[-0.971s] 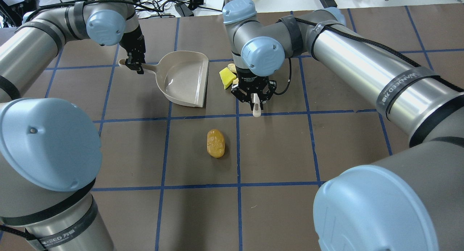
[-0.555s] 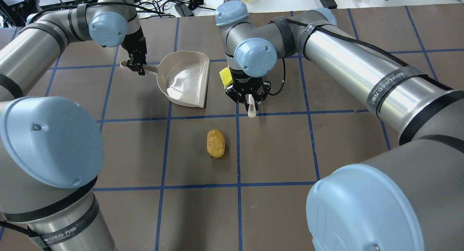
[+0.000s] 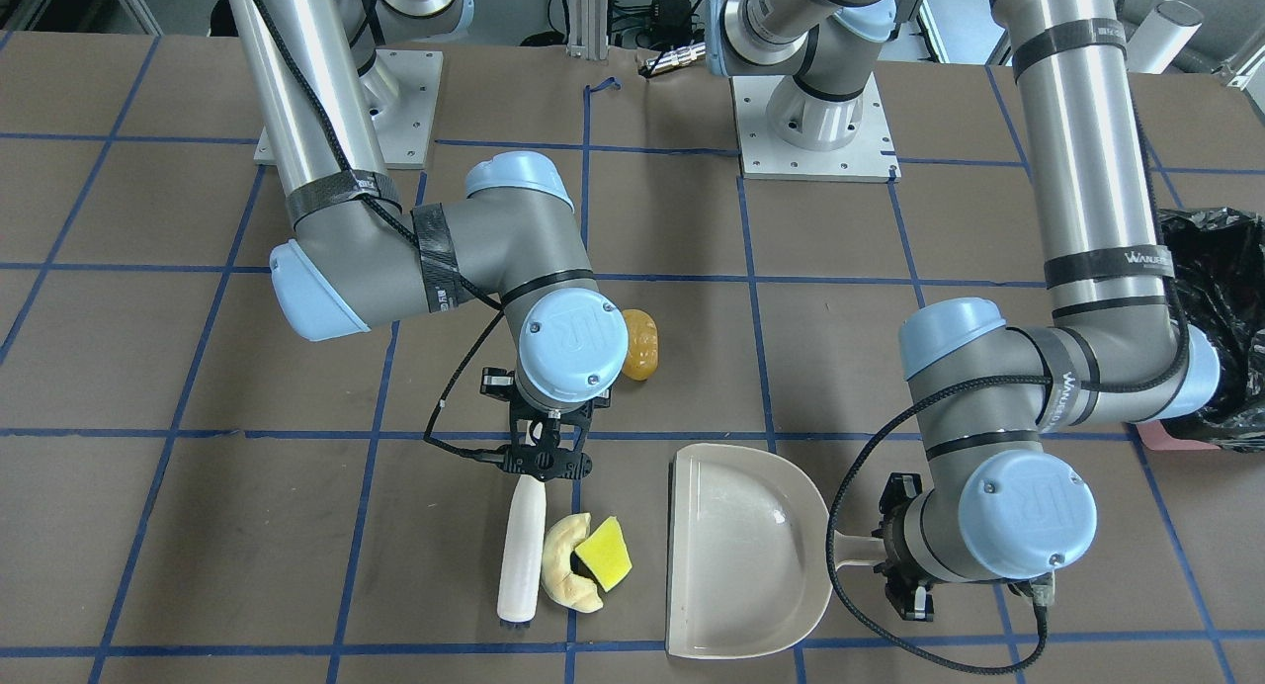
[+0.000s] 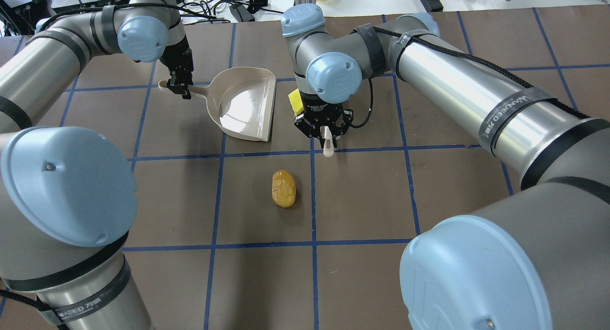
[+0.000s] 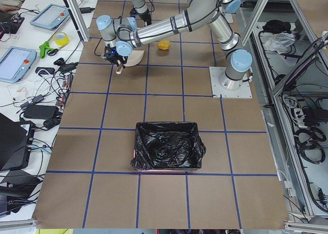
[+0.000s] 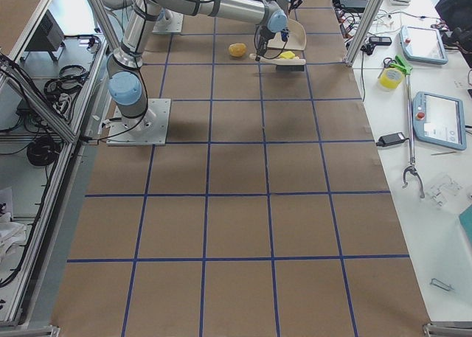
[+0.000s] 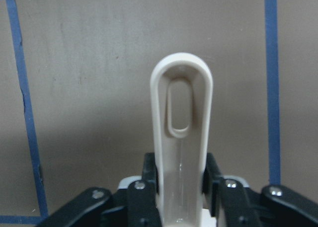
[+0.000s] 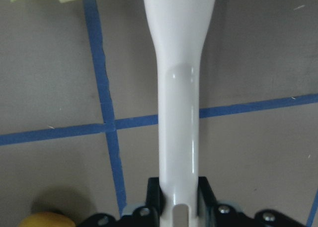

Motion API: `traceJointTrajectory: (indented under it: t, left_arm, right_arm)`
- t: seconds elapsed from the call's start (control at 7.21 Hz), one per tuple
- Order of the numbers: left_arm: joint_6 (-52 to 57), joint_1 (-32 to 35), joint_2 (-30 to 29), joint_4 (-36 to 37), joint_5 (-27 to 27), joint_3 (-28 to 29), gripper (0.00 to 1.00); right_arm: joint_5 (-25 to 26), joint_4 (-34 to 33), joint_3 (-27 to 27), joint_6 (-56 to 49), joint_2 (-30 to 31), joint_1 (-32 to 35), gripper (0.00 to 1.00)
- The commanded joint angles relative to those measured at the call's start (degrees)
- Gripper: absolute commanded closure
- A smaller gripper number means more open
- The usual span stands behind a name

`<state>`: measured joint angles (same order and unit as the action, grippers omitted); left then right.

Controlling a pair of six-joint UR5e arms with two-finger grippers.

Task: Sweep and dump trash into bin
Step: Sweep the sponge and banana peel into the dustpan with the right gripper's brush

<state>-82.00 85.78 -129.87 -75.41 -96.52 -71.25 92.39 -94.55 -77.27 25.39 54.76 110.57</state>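
My right gripper is shut on the beige brush, its handle held up off the table. The brush is against the pale cream crescent and the yellow-green wedge, a short way from the open mouth of the beige dustpan. My left gripper is shut on the dustpan's handle. The orange-brown blob lies alone, nearer the robot. The pink bin with its black bag stands far off on the robot's left side of the table.
The two arm bases are bolted to the table. Cables and tablets lie on the bench beyond the table's far edge. Blue tape lines grid the brown tabletop.
My right gripper has moved the brush slightly left toward the dustpan. The dustpan has hardly moved. The blob has not moved.
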Motion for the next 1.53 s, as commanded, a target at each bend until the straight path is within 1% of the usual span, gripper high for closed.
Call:
traceJointTrajectory:
  t: [0.0, 0.28, 0.42, 0.55, 0.83, 0.97, 1.11, 1.25, 1.39]
  left_arm:
    - [0.0, 0.0, -0.21, 0.0, -0.07, 0.76, 1.0]
    - [-1.58, 0.09, -1.09, -0.52, -0.07, 2.17, 1.0]
    - [-1.67, 0.09, -1.09, -0.61, -0.07, 2.17, 1.0]
    - [-1.67, 0.09, -1.09, -0.62, -0.07, 2.26, 1.0]
    - [-1.67, 0.09, -1.09, -0.62, -0.07, 2.26, 1.0]
    - [-1.67, 0.09, -1.09, -0.62, -0.07, 2.26, 1.0]
    - [-1.67, 0.09, -1.09, -0.62, -0.07, 2.35, 1.0]
    - [-1.67, 0.09, -1.09, -0.62, 0.02, 2.35, 1.0]
    - [-1.67, 0.09, -1.09, -0.62, 0.02, 2.35, 1.0]
  right_arm:
    - [-0.71, -0.9, 0.36, 2.29, -0.97, 1.57, 0.92]
    - [-3.25, -4.13, 0.45, 5.61, -2.46, 3.67, 0.92]
    - [-3.44, -5.11, 0.8, 7.11, -3.08, 4.56, 0.92]
    - [-5.1, -5.47, 2.37, 8.78, -4.22, 5.26, 0.92]
    - [-7.21, -5.56, 7.8, 12.47, -7.99, 7.72, 0.92]
    - [-10.18, -5.56, 10.27, 12.84, -9.49, 8.34, 0.92]
    - [-10.56, -5.56, 11.95, 12.84, -10.46, 9.04, 0.92]
    - [-13.09, -5.56, 12.83, 12.84, -10.47, 9.05, 0.92]
    - [-13.89, -5.56, 13.97, 12.75, -10.38, 9.14, 0.92]
